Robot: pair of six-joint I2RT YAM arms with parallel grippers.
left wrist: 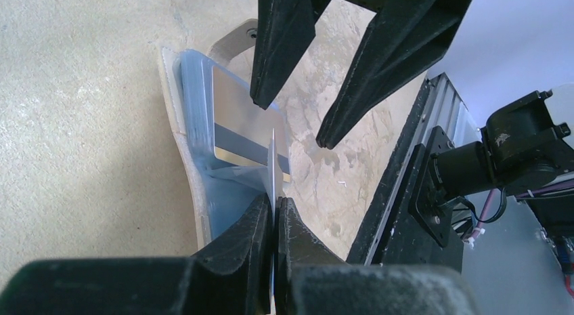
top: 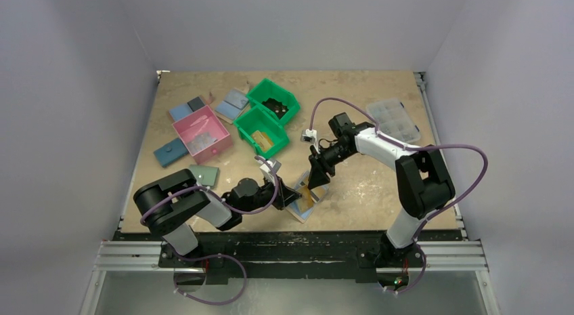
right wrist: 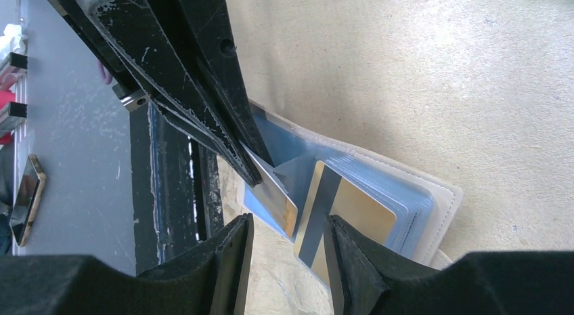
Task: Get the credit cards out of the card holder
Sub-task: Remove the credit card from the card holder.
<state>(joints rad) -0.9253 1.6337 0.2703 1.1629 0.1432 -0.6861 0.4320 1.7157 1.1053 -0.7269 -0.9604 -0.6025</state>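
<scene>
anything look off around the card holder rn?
Nothing spilled or damaged. The card holder lies open, and a striped card pokes out of its sleeves at a slant, between the open jaws of the right gripper. The left gripper is shut on a second card, tilted up at an angle.

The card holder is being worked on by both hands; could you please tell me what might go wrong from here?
The left hand pinches only one card in the card holder; pulling could drag the whole holder along.
The right hand, open around the striped card, sits close to the left hand; closing may catch the neighbouring sleeve.
The table edge is near; a freed card could slide off.
</scene>
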